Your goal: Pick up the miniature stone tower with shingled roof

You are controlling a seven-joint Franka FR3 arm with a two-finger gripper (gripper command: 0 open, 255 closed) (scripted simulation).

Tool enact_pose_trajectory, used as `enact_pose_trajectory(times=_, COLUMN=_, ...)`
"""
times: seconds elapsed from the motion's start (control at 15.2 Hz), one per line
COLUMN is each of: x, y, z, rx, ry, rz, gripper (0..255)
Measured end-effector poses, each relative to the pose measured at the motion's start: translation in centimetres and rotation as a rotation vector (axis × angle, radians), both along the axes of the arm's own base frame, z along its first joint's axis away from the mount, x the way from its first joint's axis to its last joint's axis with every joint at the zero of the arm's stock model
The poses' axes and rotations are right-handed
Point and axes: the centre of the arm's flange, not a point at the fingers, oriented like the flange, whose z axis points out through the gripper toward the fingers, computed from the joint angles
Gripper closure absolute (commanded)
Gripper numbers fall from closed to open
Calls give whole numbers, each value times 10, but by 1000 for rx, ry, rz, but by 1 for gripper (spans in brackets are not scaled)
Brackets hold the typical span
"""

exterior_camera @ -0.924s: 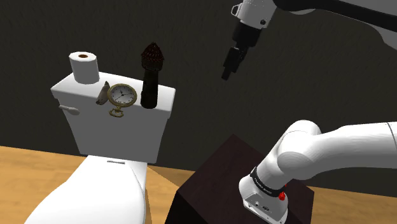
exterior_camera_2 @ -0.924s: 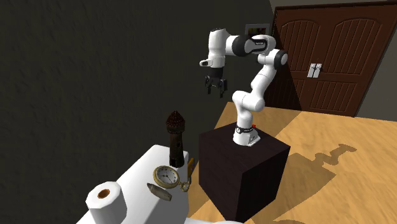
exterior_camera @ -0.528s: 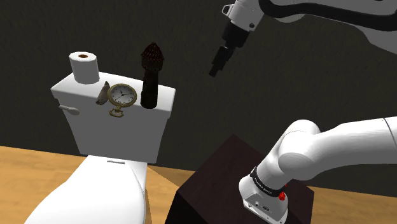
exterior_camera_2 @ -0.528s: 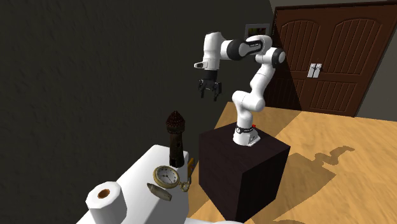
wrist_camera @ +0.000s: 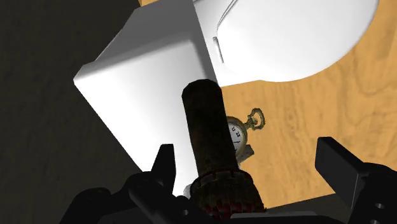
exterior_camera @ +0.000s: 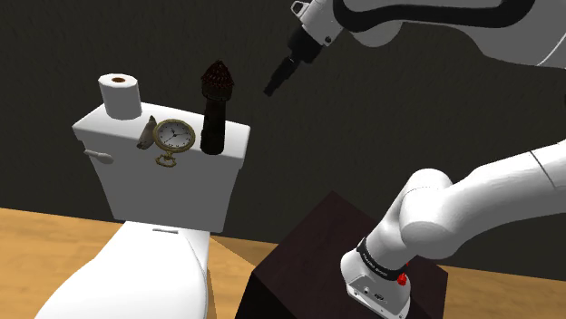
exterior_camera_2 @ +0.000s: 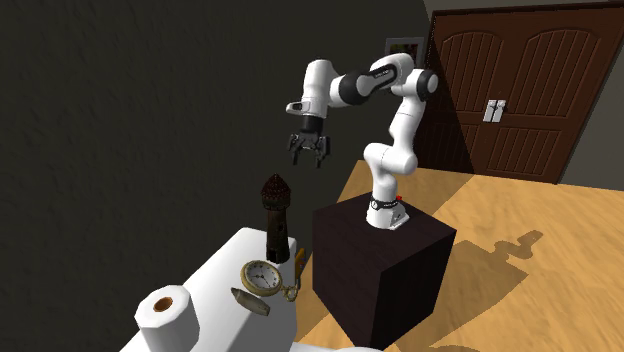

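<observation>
The miniature tower point(exterior_camera: 215, 113) is dark brown with a reddish shingled cone roof. It stands upright on the white toilet tank lid point(exterior_camera: 238, 136), near its end on the shoulder view's right. My gripper point(exterior_camera: 272, 88) hangs in the air up and to the right of the roof there, apart from it. In the second exterior view the gripper point(exterior_camera_2: 307, 158) is above and beyond the tower point(exterior_camera_2: 277, 215). The wrist view looks down the tower point(wrist_camera: 210, 140), which lies between and beyond the spread fingers point(wrist_camera: 164, 167), untouched. The gripper point(wrist_camera: 248, 156) is open and holds nothing.
On the tank lid also stand a toilet paper roll point(exterior_camera: 119, 93), a brass pocket watch point(exterior_camera: 172, 139) and a small grey object point(exterior_camera: 146, 133) leaning beside it. The toilet bowl point(exterior_camera: 136, 272) lies below. The dark stand point(exterior_camera: 313, 258) is close by. A dark wall rises behind.
The arm has swung the gripper toward the shoulder view's left and slightly up, closer to the tower's roof. The fingers stay open. The things on the tank have not moved.
</observation>
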Motion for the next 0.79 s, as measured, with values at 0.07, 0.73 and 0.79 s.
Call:
enact_pose_trajectory(times=0.07, x=10, y=0, z=-2, rx=16, ry=-28, rz=21, gripper=0)
enact_pose_trajectory(times=0.73, x=96, y=20, z=1, rx=170, ry=-315, rz=230, gripper=0)
enact_pose_trajectory(times=0.79, x=104, y=23, z=3, rx=180, ry=-336, rz=244, gripper=0)
